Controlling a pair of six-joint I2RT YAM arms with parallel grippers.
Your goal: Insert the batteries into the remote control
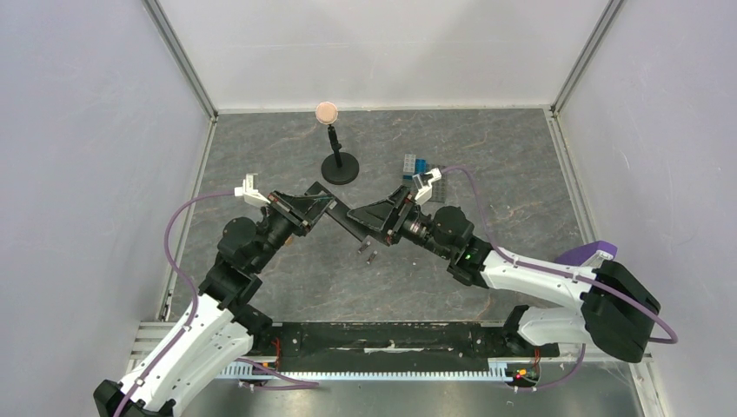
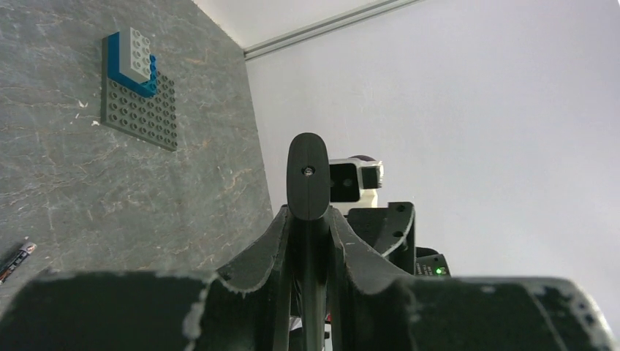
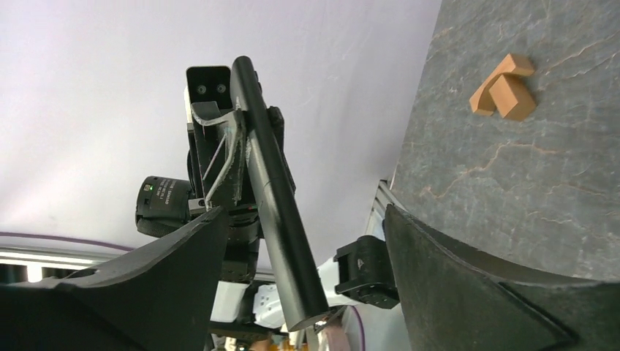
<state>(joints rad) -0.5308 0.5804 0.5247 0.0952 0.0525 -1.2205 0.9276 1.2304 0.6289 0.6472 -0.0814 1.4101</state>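
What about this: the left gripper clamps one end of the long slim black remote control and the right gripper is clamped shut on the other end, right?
Not quite. The left gripper clamps the long slim black remote control, but the right gripper is open, its fingers standing clear either side of it; the right wrist view shows this.

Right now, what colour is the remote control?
The remote control is plain black; the right wrist view shows it best.
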